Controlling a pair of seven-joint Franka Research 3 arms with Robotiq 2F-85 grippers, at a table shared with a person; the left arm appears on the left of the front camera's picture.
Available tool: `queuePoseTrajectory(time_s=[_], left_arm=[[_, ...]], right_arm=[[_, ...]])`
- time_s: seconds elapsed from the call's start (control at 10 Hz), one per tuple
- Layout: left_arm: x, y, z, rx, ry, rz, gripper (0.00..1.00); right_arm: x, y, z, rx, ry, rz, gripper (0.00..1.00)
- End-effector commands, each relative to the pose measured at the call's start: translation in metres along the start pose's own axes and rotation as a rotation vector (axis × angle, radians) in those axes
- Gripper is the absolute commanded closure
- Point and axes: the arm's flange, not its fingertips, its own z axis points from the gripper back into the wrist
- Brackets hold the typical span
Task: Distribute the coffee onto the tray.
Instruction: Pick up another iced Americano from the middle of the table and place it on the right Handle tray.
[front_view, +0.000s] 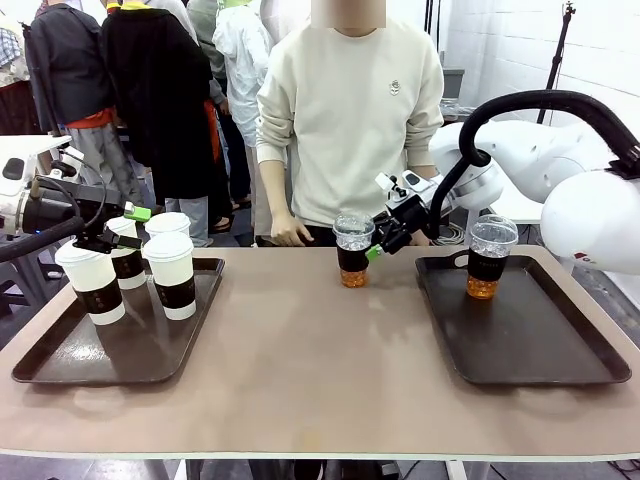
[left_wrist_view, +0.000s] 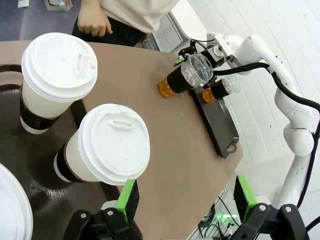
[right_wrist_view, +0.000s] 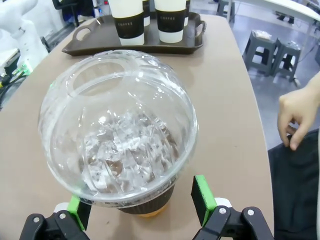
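Note:
Several white lidded paper cups with dark sleeves (front_view: 172, 272) stand on the left tray (front_view: 60, 360). My left gripper (front_view: 125, 228) hovers open over them; in the left wrist view its gripper (left_wrist_view: 185, 197) holds nothing, and the nearest lidded cup (left_wrist_view: 112, 145) lies just beyond its left pad. A clear dome-lidded cup of amber drink (front_view: 353, 250) stands on the bare table. My right gripper (right_wrist_view: 141, 207) is open, its green pads flanking that cup's (right_wrist_view: 117, 125) sleeve with gaps on both sides. A second dome-lidded cup (front_view: 490, 258) stands on the right tray (front_view: 545, 340).
A person in a cream sweater (front_view: 350, 110) stands at the far edge, one hand (front_view: 290, 232) resting near the table. The right arm (front_view: 560, 150) arches over the right tray's back corner. Stools (right_wrist_view: 275, 52) stand off the table's side.

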Motion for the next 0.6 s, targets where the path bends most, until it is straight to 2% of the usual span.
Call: queuePoseTrajectory(time_s=[0.0, 0.5], left_arm=[[-0.001, -0.002, 0.001, -0.001, 0.000, 0.002, 0.00], [-0.001, -0.002, 0.001, -0.001, 0.000, 0.002, 0.00]], right_arm=[[0.004, -0.012, 0.002, 0.033, 0.004, -0.015, 0.00], [0.000, -0.016, -0.018, 0.090, -0.001, -0.021, 0.00]])
